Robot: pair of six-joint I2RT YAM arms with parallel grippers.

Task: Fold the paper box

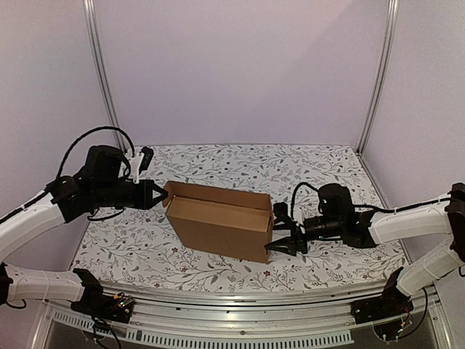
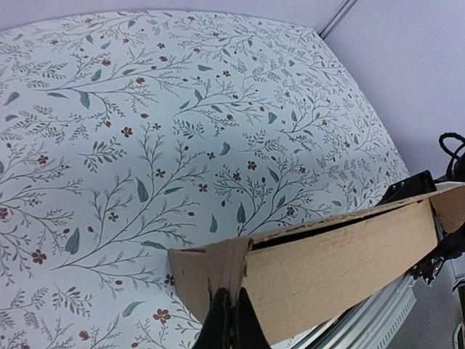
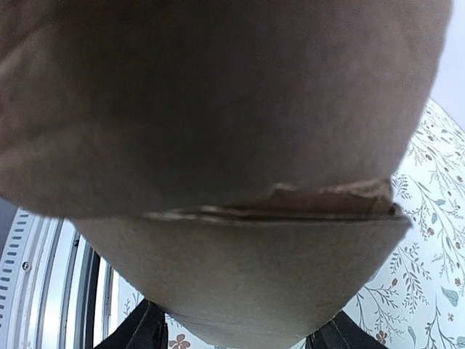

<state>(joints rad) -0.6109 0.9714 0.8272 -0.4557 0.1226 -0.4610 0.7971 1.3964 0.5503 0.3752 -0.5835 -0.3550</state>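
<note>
Paper box (image 1: 218,225): plain brown cardboard, long open-topped trough standing on flowered table (image 1: 218,163), spanning gap between both grippers. Its left end flap is creased. Its right end edge is ragged close to right wrist camera. Pose: left arm reaches in high from left, left gripper (image 1: 161,195) narrow, fingertips (image 2: 221,313) clamped on box's end flap. Then right arm, level from right, right gripper (image 1: 285,234) wide, fingers (image 3: 142,331) straddling box's right end, cardboard filling space between them.
</note>
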